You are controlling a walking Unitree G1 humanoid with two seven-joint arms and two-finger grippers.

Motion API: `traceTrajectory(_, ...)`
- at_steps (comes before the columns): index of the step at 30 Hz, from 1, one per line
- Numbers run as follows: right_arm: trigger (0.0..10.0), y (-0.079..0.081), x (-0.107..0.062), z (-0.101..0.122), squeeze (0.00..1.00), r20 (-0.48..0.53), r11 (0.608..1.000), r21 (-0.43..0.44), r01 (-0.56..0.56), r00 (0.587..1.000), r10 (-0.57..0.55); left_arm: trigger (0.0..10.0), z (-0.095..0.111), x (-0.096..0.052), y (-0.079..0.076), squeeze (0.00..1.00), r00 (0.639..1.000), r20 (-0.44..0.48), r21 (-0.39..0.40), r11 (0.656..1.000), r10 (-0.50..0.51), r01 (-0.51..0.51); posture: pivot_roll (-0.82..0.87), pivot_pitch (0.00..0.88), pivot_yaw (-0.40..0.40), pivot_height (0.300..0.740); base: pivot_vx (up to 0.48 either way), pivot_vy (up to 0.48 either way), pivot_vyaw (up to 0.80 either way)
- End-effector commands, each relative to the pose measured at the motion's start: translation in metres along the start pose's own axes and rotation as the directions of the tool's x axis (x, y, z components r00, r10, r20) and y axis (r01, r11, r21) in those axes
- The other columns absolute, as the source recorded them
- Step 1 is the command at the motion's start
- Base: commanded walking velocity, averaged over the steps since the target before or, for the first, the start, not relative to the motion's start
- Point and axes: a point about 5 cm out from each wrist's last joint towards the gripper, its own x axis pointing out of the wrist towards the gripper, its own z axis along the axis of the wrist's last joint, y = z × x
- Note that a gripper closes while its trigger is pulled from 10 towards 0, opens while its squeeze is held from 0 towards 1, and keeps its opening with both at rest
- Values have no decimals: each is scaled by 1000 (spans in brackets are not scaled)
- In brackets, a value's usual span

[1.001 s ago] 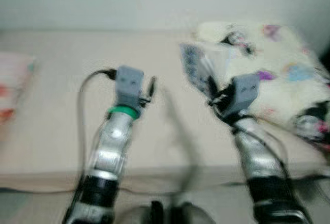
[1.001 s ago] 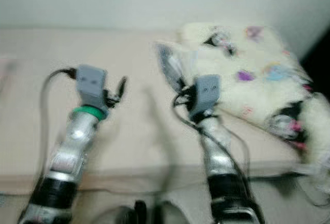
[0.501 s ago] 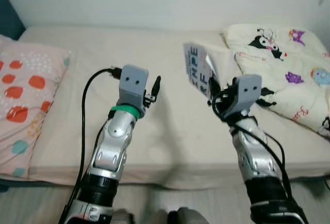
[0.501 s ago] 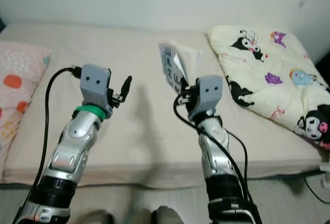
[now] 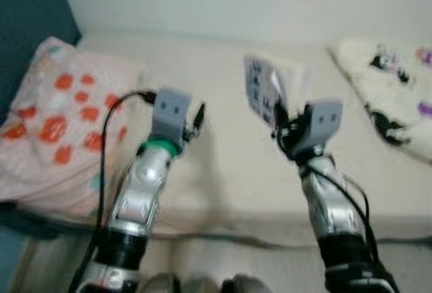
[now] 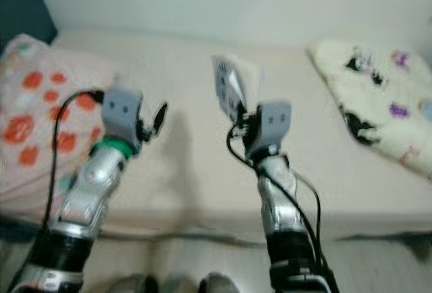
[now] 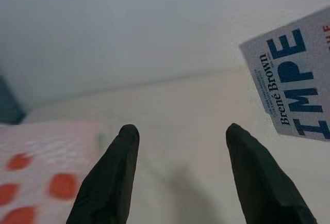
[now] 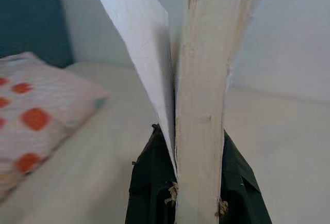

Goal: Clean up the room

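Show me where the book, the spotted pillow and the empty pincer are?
book (image 7: 294,82), left wrist view, on its printed cover.
spotted pillow (image 5: 61,114), left eye view, on its middle.
left pincer (image 7: 179,136), left wrist view, between its open fingertips.

Likely a home bedroom: a bed (image 5: 223,165), spotted pillow (image 5: 61,124), cartoon-print blanket (image 6: 378,97).

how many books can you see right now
1. The book is held upright above the bed in the right end effector, front cover splayed open. Others may lie outside the views.
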Motion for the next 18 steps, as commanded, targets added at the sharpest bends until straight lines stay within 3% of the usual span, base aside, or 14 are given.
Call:
traceTrajectory(1,10000,-4,0,6,0,32,1000,-6,11,999,-11,10000,-2,-1,-9,0,1000,-3,-2,1000,-30,30,8,5,2,740,0,-480,0)
traceTrajectory(4,10000,-4,0,6,0,31,1000,-6,12,999,-12,10000,-2,0,-8,0,999,-4,-4,999,-33,33,8,5,3,740,0,-480,0)
traceTrajectory(8,10000,-4,0,5,0,31,1000,-5,14,999,-14,10000,-2,-1,-10,0,999,-7,-18,999,-47,47,8,5,4,740,0,-133,0)
traceTrajectory(18,10000,-3,1,5,0,32,1000,-4,14,999,-14,10000,-2,0,-11,0,999,-9,-37,998,-53,52,8,4,8,740,0,480,0)
